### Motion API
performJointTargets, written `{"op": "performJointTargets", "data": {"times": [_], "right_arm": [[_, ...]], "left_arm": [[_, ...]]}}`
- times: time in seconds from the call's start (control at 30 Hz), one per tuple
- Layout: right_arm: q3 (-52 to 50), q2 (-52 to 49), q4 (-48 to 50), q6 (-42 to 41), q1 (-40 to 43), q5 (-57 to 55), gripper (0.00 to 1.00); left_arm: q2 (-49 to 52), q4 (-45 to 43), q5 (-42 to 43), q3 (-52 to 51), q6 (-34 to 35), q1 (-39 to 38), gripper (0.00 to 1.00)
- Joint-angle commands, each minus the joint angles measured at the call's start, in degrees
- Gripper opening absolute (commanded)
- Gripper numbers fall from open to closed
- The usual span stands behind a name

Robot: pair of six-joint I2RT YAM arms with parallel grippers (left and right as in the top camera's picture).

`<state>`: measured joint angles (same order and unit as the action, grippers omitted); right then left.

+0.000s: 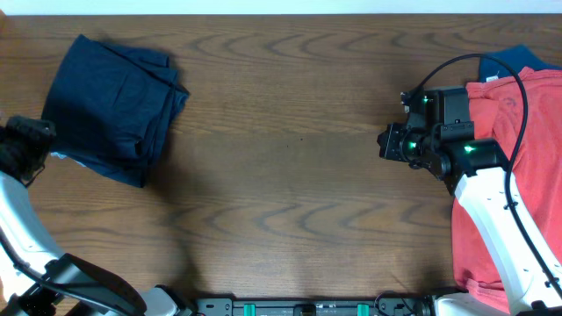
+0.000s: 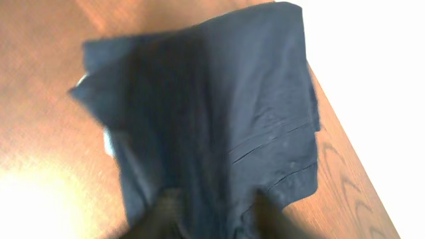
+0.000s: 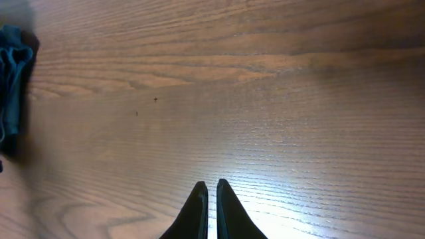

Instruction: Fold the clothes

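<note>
The dark navy shorts (image 1: 114,105) lie folded in a compact bundle at the table's far left. They fill the left wrist view (image 2: 219,119) and show at the left edge of the right wrist view (image 3: 10,79). My left gripper (image 1: 31,145) is at the bundle's left edge; its blurred fingers (image 2: 216,212) are spread apart over the cloth, holding nothing. My right gripper (image 1: 391,142) is shut and empty (image 3: 209,192) over bare wood right of centre. A coral-red shirt pile (image 1: 518,184) lies at the right edge, under my right arm. A brighter blue garment (image 1: 520,60) peeks out behind it.
The wooden table (image 1: 290,175) runs bare between the shorts and my right gripper. The right arm's cable (image 1: 518,96) loops over the red pile. The arm bases (image 1: 307,307) sit at the front edge.
</note>
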<state>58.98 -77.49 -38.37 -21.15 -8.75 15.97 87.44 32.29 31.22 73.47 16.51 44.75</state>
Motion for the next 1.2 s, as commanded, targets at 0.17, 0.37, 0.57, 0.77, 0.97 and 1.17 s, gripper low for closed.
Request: {"op": "performJointTargets", "data": {"times": [0.17, 0.37, 0.57, 0.77, 0.97, 1.17], "right_arm": [[0.6, 0.3, -0.2, -0.7, 0.5, -1.2, 0.06], [0.6, 0.3, -0.2, -0.7, 0.5, -1.2, 0.05], [0.6, 0.3, -0.2, 3.1, 0.5, -1.6, 0.04], [0.7, 1.2, -0.2, 8.7, 0.4, -3.5, 0.04], [0.7, 9.6, -0.3, 11.2, 0.4, -3.9, 0.05], [0.7, 26.9, -4.4, 12.2, 0.4, -3.7, 0.14]], "left_arm": [[13.2, -4.4, -13.7, -0.5, -3.5, -7.9, 0.06], [23.2, -11.3, -10.4, -0.5, -1.6, -7.1, 0.08], [20.0, -10.4, -3.1, 2.1, -2.5, -7.7, 0.49], [9.1, 2.9, -3.1, 9.5, -10.1, -11.3, 0.57], [-4.4, 18.7, -3.2, 15.6, -20.0, -19.0, 0.68], [-17.5, 28.6, -5.7, 15.6, -24.2, -26.8, 0.88]]}}
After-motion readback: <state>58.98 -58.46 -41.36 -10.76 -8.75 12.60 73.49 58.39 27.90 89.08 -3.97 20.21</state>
